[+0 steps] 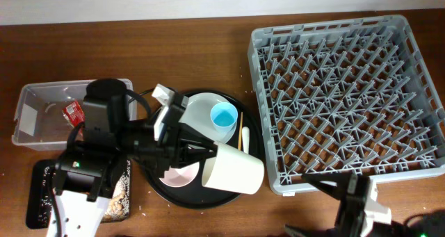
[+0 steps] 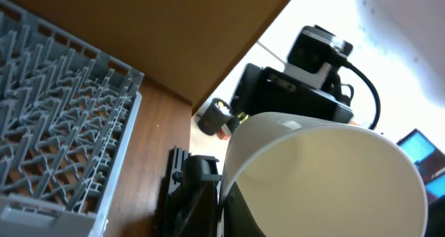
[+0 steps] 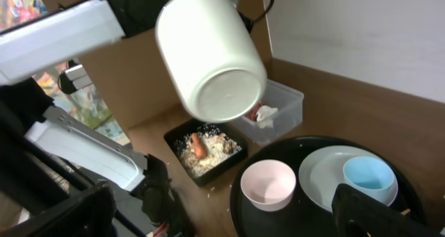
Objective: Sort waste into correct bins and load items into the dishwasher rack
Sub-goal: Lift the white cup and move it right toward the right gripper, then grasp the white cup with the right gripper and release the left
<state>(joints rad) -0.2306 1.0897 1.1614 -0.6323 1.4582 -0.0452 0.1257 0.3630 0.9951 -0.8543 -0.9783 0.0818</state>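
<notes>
My left gripper [image 1: 201,156] is shut on the rim of the cream cup [image 1: 233,171], holding it tipped on its side above the front of the round black tray [image 1: 208,199]. The cup fills the lower right of the left wrist view [image 2: 327,174] and shows from below in the right wrist view [image 3: 212,53]. On the round tray sit the pinkish-white bowl [image 1: 179,175], the pale grey plate [image 1: 198,110] with the light blue cup [image 1: 224,117] on it, and the chopstick [image 1: 240,131]. The grey dishwasher rack [image 1: 348,98] stands at the right, holding nothing. My right gripper [image 1: 351,199] is open and holds nothing near the front edge.
The clear tub [image 1: 42,112] at the left holds the red wrapper [image 1: 72,112] and the white tissue [image 3: 266,114]. The shallow black tray [image 3: 208,169] in front of it holds food scraps [image 1: 122,190] and the carrot [image 3: 199,146]. My left arm reaches over both bins.
</notes>
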